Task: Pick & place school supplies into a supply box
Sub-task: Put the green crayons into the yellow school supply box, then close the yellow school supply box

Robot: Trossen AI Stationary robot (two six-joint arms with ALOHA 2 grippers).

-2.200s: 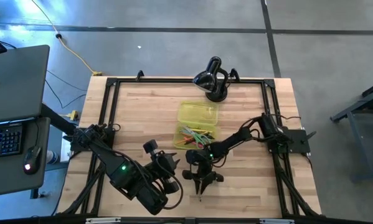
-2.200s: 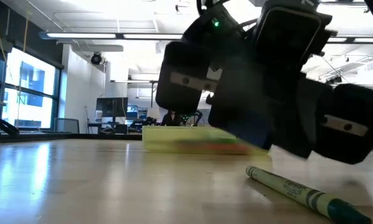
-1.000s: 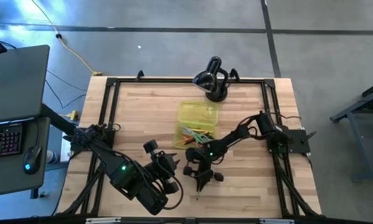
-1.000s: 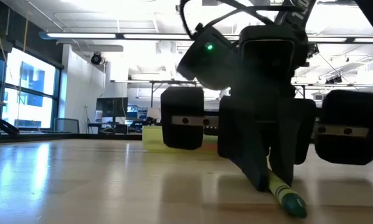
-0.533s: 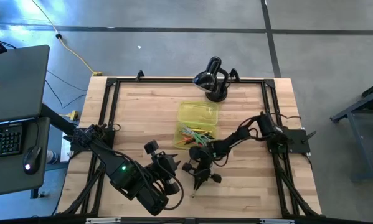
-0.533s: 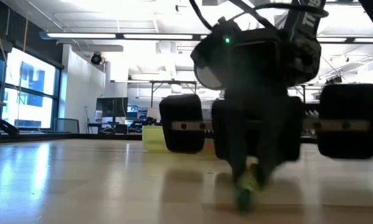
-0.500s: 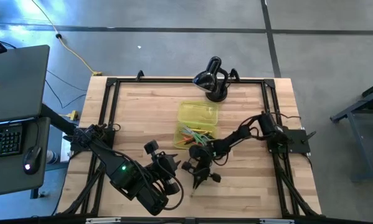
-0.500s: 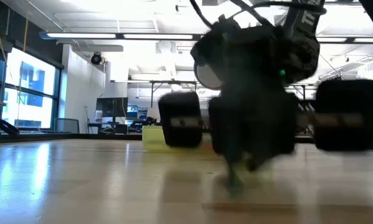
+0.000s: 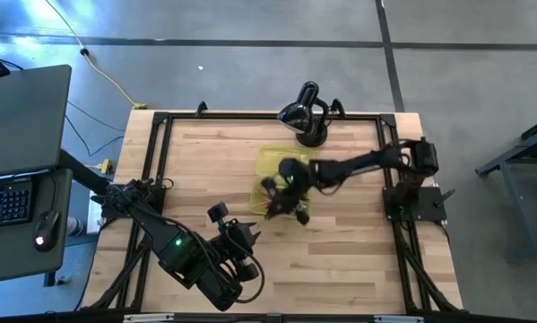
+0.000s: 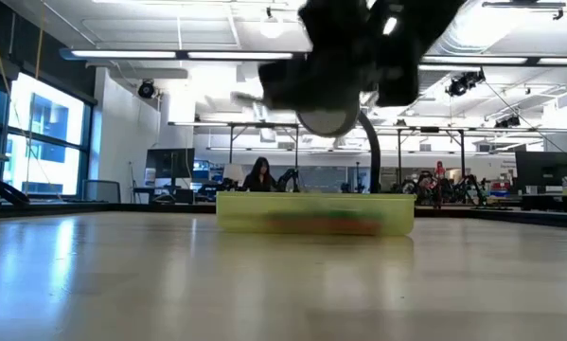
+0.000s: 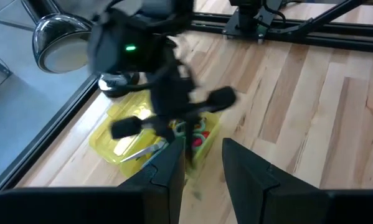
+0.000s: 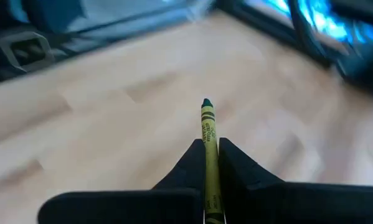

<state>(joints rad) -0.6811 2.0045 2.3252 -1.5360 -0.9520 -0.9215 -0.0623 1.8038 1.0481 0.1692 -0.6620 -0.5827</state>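
My right gripper hangs over the near end of the supply box, a translucent yellow-green case, and is shut on a green crayon. The low view shows this gripper well above the box. Pens and pencils in red and green lie inside the box, which rests flat on the table. My left gripper is open and waits near the table's near edge, touching nothing. My right gripper pinches the green crayon between its two fingers. The crayon lies along the fingers, and its pointed end sticks out past the fingertips. It is lifted clear of the table, above the box.
A black domed lamp-like device stands at the far edge just behind the box. A black frame runs round the wooden table. Bare wood lies between the box and the near edge. A person sits far off in the room.
My right gripper, shut on the green crayon near the near edge, turned it about on the table. It then lifted the crayon clear and carried it toward the far edge until it hung over the supply box. The table near the low camera no longer holds the crayon.
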